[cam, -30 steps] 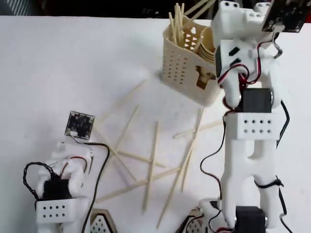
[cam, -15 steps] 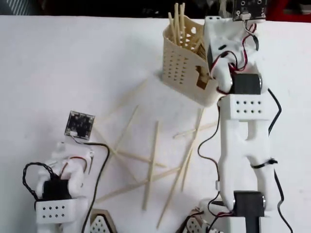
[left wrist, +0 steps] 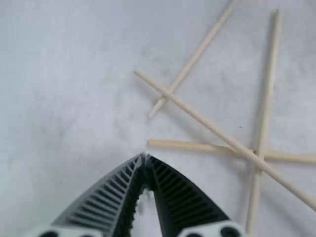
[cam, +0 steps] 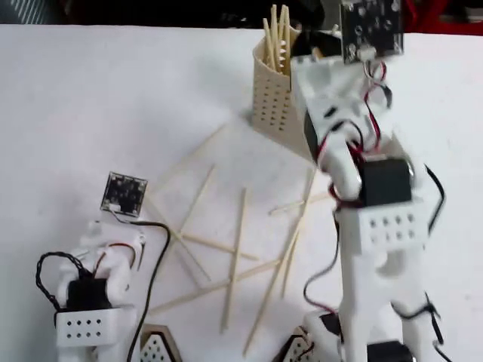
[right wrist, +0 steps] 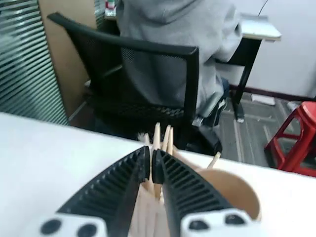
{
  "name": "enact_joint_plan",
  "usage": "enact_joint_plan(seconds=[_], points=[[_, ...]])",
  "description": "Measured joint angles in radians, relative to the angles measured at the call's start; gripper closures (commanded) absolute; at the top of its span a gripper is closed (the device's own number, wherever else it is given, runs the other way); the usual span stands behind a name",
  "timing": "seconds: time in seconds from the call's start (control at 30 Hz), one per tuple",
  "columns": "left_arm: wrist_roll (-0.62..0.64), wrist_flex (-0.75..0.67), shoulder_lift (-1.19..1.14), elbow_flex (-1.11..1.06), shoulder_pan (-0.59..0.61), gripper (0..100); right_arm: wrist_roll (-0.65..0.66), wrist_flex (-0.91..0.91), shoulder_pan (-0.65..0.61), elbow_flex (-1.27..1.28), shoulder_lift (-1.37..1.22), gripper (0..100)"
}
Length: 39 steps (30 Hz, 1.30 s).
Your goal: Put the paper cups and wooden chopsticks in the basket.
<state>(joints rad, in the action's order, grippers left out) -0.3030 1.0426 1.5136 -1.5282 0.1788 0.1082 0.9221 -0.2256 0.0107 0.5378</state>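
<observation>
At the near left corner of the table [cam: 90,98] the left arm [cam: 87,302] sits folded low, its gripper [left wrist: 146,157] just above the surface with the jaws pressed together at the tips and nothing between them. Just beyond those tips begins the unfinished part of the job: a scatter of loose chopsticks [cam: 236,256] lies crossed over one another across the middle of the table, several of them overlapping. Everything loose there is a chopstick, so the cups look dealt with and the sticks are what remains.

Toward the far edge stands the basket [cam: 273,98], already holding a bundle of upright chopsticks [cam: 275,26] and at least one paper cup [right wrist: 232,190]. The right arm [cam: 377,226] stretches out from the near edge up the right side of the table, its gripper [right wrist: 150,158] poised over the basket, jaws closed to a sliver with nothing evidently clamped.
</observation>
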Motion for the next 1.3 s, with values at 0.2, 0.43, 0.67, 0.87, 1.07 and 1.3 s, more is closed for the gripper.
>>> enact_joint_plan(seconds=[0.2,0.43,0.67,0.87,1.07,1.3], points=[[0.0,0.0,0.0,0.0,0.0,97,0.0,0.316,-0.012,0.035,0.097,98.1],[0.0,0.0,0.0,0.0,0.0,97,0.0,0.382,-0.014,0.319,0.23,98.1],[-0.041,0.037,0.0,0.101,0.0,89,0.0,0.233,0.02,0.756,0.443,98.1],[-0.072,0.172,0.0,0.272,0.0,83,0.0,-0.018,0.094,1.102,0.543,98.1],[-0.072,0.258,-0.092,0.408,-0.031,83,-0.069,-0.229,0.103,1.289,0.545,97.9],[-0.046,0.322,-0.537,0.578,-0.221,78,-0.089,-0.305,0.178,1.306,0.5,98.1]])
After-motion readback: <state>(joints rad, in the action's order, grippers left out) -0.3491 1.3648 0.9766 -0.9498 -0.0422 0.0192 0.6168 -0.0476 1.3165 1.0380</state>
